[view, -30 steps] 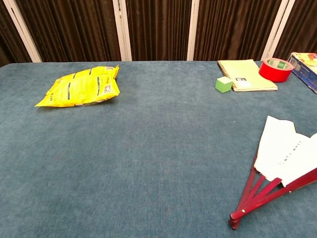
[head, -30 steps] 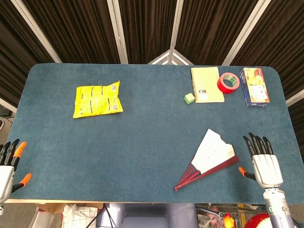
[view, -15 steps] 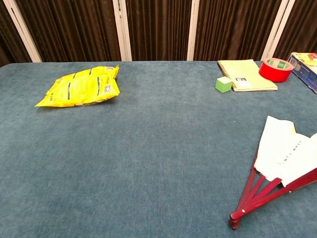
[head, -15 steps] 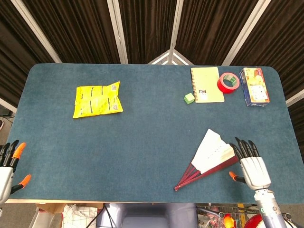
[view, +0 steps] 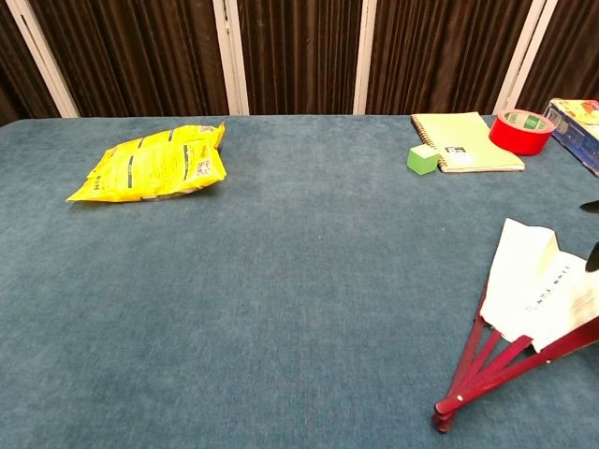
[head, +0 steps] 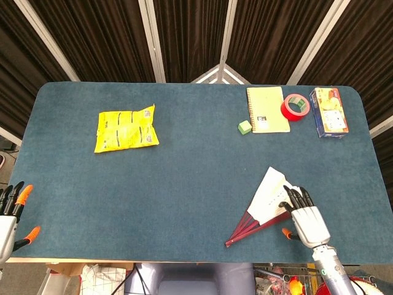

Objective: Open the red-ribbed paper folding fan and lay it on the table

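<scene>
The paper fan (head: 265,200) with red ribs lies partly spread on the blue table, near the front right. Its pivot points toward the front edge and its white leaf fans up and right. The chest view shows the fan (view: 530,297) at the right edge. My right hand (head: 304,216) hovers over the fan's right side, fingers apart and holding nothing, its dark fingertips over the white paper. Only dark fingertips (view: 591,254) of it show in the chest view. My left hand (head: 11,212) sits off the table's front left corner, fingers spread and empty.
A yellow snack bag (head: 126,128) lies at the left. At the back right are a yellow notebook (head: 268,109), a green block (head: 245,127), a red tape roll (head: 294,107) and a blue box (head: 328,112).
My right hand has moved left from beside the fan to over its right edge. The fan and my left hand have stayed in place.
</scene>
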You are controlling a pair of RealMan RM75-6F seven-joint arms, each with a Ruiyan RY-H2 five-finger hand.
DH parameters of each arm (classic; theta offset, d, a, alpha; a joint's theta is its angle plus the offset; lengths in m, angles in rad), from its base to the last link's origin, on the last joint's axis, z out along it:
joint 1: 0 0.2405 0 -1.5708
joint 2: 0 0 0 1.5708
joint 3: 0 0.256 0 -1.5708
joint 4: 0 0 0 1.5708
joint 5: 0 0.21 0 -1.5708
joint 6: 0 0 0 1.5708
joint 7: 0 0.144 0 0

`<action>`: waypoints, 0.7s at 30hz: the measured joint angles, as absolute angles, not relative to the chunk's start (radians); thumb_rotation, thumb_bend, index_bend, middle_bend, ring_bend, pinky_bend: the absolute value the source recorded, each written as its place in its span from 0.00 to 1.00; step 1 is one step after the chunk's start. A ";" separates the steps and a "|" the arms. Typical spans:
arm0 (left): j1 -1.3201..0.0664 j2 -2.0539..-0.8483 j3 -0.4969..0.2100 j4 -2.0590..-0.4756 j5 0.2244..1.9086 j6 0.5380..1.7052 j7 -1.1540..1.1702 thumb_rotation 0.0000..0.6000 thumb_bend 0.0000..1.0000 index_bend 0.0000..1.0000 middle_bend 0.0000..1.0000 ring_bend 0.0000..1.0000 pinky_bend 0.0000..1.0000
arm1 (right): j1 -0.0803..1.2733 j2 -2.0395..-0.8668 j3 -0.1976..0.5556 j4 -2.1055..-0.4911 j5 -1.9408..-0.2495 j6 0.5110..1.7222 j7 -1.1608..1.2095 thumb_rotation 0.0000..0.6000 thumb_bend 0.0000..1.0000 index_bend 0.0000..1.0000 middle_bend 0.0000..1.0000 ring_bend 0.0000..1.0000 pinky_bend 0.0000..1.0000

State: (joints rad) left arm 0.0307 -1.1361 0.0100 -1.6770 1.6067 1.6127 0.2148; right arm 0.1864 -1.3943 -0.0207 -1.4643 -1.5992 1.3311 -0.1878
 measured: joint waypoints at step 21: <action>0.035 -1.136 0.003 -1.681 1.592 1.618 0.219 1.00 0.28 0.07 0.00 0.00 0.00 | 0.199 -1.505 -0.039 -1.310 -1.616 1.315 -0.160 1.00 0.21 0.44 0.05 0.12 0.07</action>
